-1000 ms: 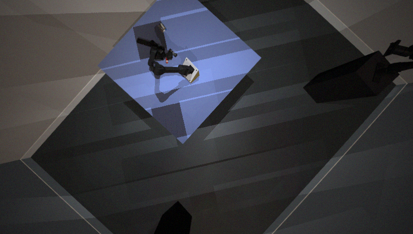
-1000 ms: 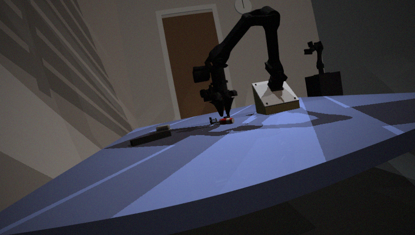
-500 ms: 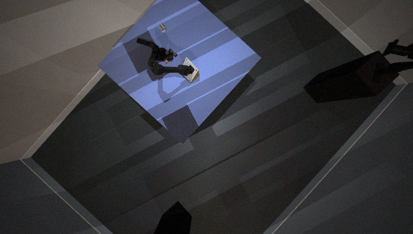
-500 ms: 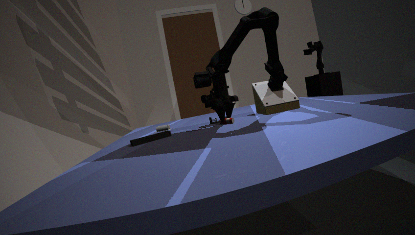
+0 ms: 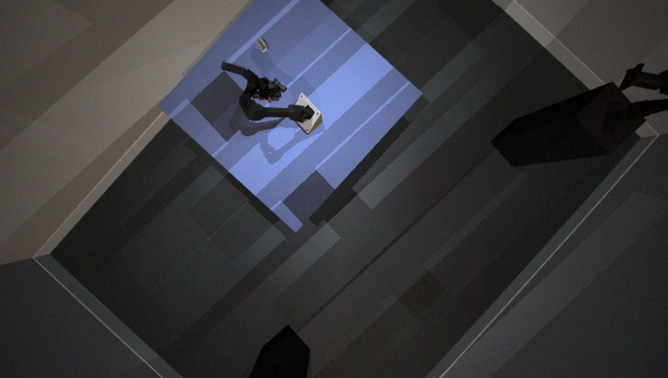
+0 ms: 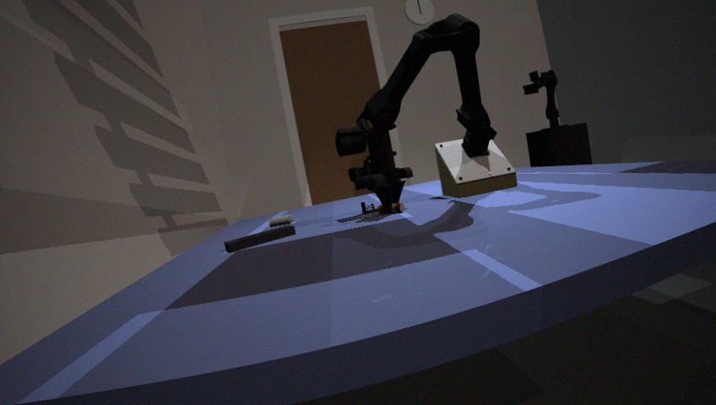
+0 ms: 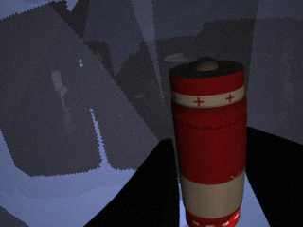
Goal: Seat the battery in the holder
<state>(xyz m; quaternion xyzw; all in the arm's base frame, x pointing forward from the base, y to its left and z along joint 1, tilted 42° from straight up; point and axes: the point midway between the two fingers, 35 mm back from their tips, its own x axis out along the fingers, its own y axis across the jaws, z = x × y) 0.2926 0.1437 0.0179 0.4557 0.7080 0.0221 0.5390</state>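
Underneath, a blue tabletop (image 5: 365, 79) (image 6: 351, 310).

Exterior view: my arm (image 5: 275, 112) (image 6: 464, 65) rises from its foot toward 12 o'clock, bends, and slopes down toward 7 o'clock. The gripper (image 5: 270, 97) (image 6: 390, 208) (image 7: 206, 144) points to 6 o'clock. Wrist view: my dark fingers, entering from 7 and 4 o'clock, are closed on the battery (image 6: 400, 207) (image 7: 210, 142), partly apart.
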